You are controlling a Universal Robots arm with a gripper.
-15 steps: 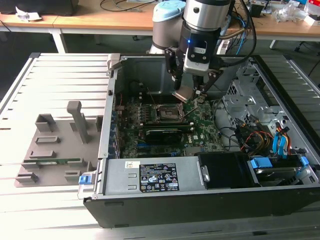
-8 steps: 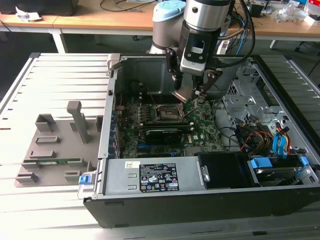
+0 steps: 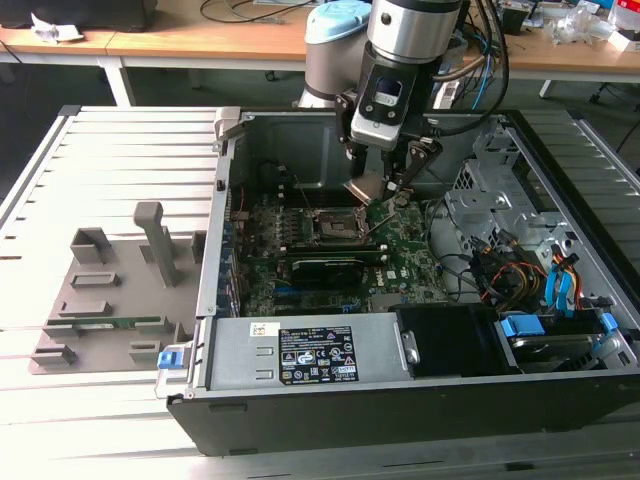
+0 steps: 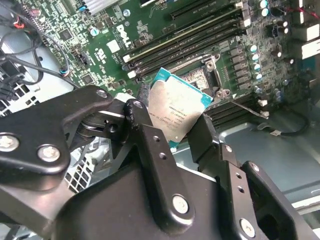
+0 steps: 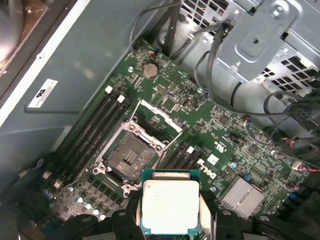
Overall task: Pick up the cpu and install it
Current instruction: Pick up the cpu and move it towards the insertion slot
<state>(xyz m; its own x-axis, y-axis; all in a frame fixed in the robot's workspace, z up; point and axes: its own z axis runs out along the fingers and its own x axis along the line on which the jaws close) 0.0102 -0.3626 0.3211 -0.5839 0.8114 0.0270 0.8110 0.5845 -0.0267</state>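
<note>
**The cpu (image 5: 170, 206) is up in the gripper (image 5: 170, 216), the socket (image 5: 131, 157) bare**

Seen from my remote station, the arm reaches down into the open computer case (image 3: 228, 190). The gripper's two black fingers (image 4: 139, 117) are clamped on opposite edges of the cpu (image 4: 177, 112). The chip touches nothing else. Its silver top faces both wrist cameras, and it hangs above the green motherboard (image 5: 192, 102).

In the exterior view the cpu (image 3: 362, 190) looks slanted. It sits near the socket (image 3: 335, 225), a little toward that view's right. I judge it to be beside the socket rather than squarely over it.

In the first wrist view the socket's contact field is exposed, with nothing seated in it. The metal frame (image 5: 159, 119) around it appears swung back. A long black card (image 3: 335, 268) lies just beside the socket on the board. A grey fixture tray (image 3: 110, 300) rests well apart, on the table at the exterior view's left.

As I read it, the pick-up is finished and I have a firm hold. The install is not done: the chip is not yet lined up or lowered into the socket, and the frame is not yet closed.
</note>
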